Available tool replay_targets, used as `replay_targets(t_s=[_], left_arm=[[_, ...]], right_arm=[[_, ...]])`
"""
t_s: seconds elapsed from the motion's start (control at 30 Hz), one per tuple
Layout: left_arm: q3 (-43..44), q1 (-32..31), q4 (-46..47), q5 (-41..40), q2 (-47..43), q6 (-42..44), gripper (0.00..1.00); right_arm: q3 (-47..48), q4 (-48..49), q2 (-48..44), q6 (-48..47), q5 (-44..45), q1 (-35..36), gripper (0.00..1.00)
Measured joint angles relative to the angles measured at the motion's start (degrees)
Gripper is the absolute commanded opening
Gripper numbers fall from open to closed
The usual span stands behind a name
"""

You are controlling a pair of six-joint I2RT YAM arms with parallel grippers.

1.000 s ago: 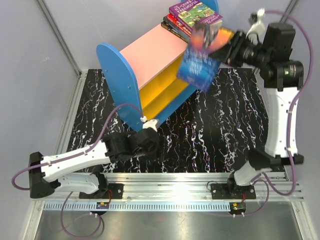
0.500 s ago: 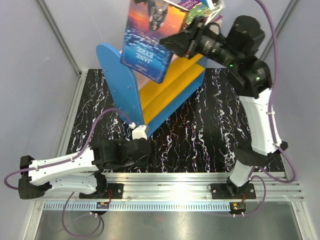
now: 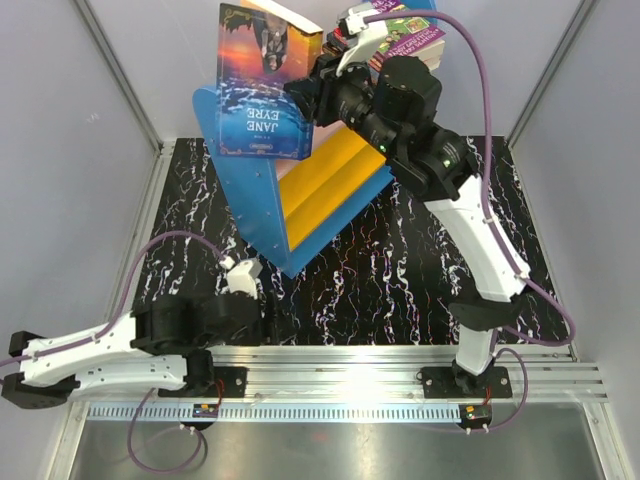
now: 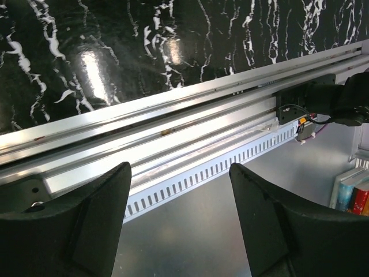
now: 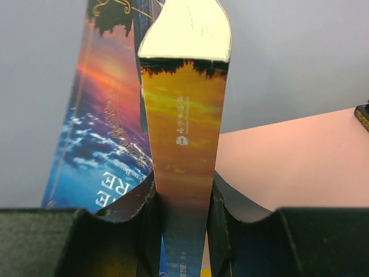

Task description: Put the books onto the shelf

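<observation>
The right pincer [image 3: 312, 98] is closed tight on one book [image 3: 262, 95], squeezing its front and back covers at the spine side, and you can see this well from the right wrist view, where the orange spine [image 5: 183, 133] stands straight up between the two black fingers [image 5: 144, 225]. The book hangs in the air over the shelf [image 3: 240, 200], above the blue end [image 3: 228, 130] that is closest to the arms. Its long side points up and down, its cover faces up toward the camera, and the words on it are upside down. The pink top board [image 5: 288, 167] of the shelf lies just past the book and lower down, so I think the book has to go down and a little further along the shelf to land there. A pile of books [image 3: 400, 35] already sits on the far end of the shelf top, well apart from the held book. The left pincer [image 4: 179, 190] is wide open with nothing in it. It hangs low over the near edge of the table [image 3: 400, 270], well away from the shelf, so the right arm is the closer one and looks like the one to set this book down
</observation>
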Motion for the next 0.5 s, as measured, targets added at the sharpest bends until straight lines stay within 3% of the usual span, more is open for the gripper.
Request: replay_targets(t_s=[0.13,0.5], left_arm=[[-2.23,0.0,-1.92,-0.48,-3.15,-1.31,0.72],[-2.51,-0.11,-2.1,-0.59,-0.24,-0.92,0.71]], right_arm=[[-3.32,3.08,-4.68,0.98,0.79,-0.09,0.0],[-2.69,12.52,-11.13,2.75,2.12,-0.07,0.0]])
